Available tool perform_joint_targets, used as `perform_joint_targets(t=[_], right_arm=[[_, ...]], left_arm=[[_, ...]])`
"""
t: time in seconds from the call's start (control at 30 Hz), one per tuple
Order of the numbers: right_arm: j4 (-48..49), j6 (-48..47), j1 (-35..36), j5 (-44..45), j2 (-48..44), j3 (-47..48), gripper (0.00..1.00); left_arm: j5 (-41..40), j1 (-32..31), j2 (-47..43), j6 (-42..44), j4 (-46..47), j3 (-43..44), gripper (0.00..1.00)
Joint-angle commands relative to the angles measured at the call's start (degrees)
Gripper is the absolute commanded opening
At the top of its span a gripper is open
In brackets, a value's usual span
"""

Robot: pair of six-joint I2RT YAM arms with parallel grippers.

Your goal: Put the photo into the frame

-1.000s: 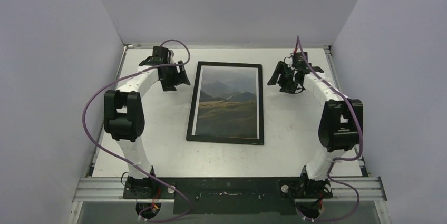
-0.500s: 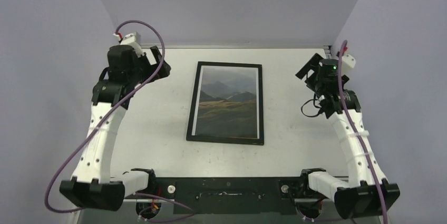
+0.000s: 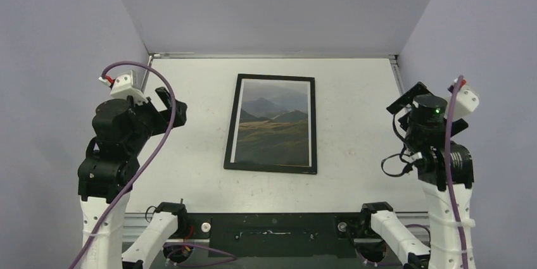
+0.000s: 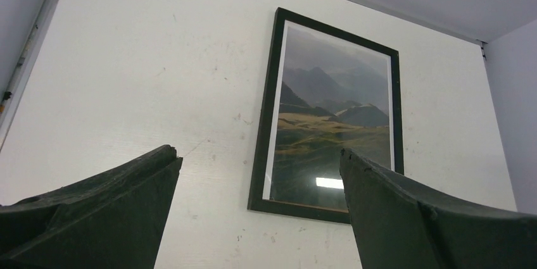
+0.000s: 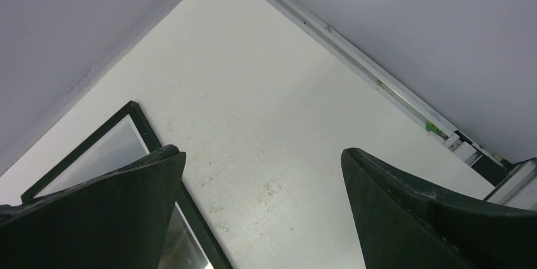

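Observation:
The frame lies flat in the middle of the table, black front up. The photo of hills and mountains sits inside it. Both arms are raised and drawn back, well apart from it. My left gripper hangs to the frame's left, open and empty. My right gripper hangs to its right, also open and empty. In the left wrist view most of the frame and photo shows beyond my open left gripper. The right wrist view catches one corner of the frame beside my open right gripper.
Grey walls close in the table at the back and on both sides. A metal rail runs along the table's edge. A black base plate spans the near edge between the arm bases.
Both arms have drawn back from beside the frame's far end toward the near edge and risen. Both jaws have opened wider. The frame and photo have not moved.

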Motion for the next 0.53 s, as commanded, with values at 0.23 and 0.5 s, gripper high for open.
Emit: perform_joint_targets(t=[0.23,0.5], right_arm=[[-7.61,-4.22,0.23,7.20,-11.78,7.48,1.00],[-9.90,-4.39,0.24,6.91,-12.89,8.84,1.00]], left_arm=[[-4.10,-0.35,-3.76,2.24,-1.98,5.75,0.97],[-4.30,-1.24,-4.93,2.31,-4.59,4.65,0.97]])
